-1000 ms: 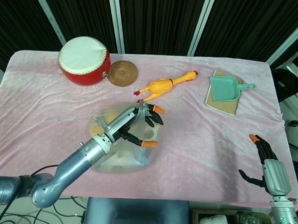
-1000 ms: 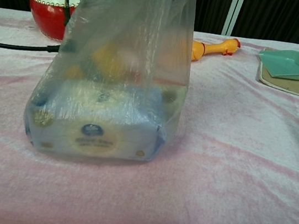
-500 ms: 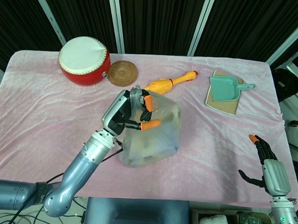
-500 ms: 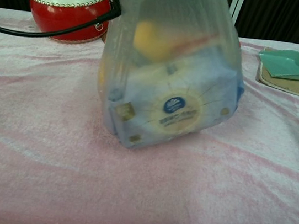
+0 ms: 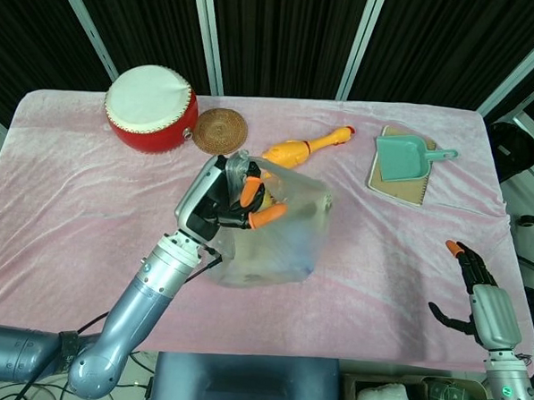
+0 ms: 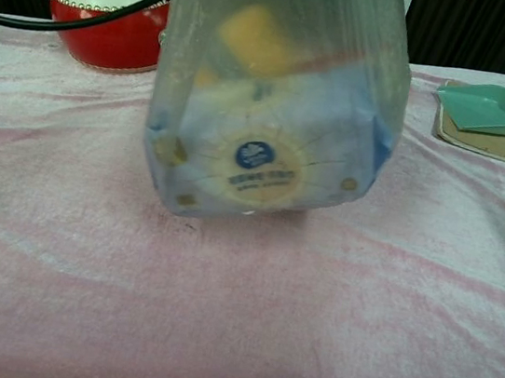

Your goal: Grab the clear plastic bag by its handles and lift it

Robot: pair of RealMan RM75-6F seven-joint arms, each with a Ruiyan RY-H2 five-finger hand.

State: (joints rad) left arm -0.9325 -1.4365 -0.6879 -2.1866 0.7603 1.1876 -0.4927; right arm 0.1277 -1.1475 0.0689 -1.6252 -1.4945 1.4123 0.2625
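The clear plastic bag (image 5: 278, 236) hangs from my left hand (image 5: 224, 200), which grips its gathered handles at the top. In the chest view the bag (image 6: 271, 126) floats just above the pink cloth, with a blue-and-white box and a yellow item showing through it. The left hand itself is out of the chest frame. My right hand (image 5: 482, 303) stands open near the table's front right corner, holding nothing.
A red drum (image 5: 151, 109) and a woven coaster (image 5: 220, 129) sit at the back left. A yellow rubber chicken (image 5: 301, 150) lies behind the bag. A teal dustpan (image 5: 405, 159) rests on a notebook at the back right. A black cable (image 6: 79, 19) trails from the left arm.
The left hand has risen with the bag's handles, and the bag has come off the cloth and swung slightly. The right hand has not moved.
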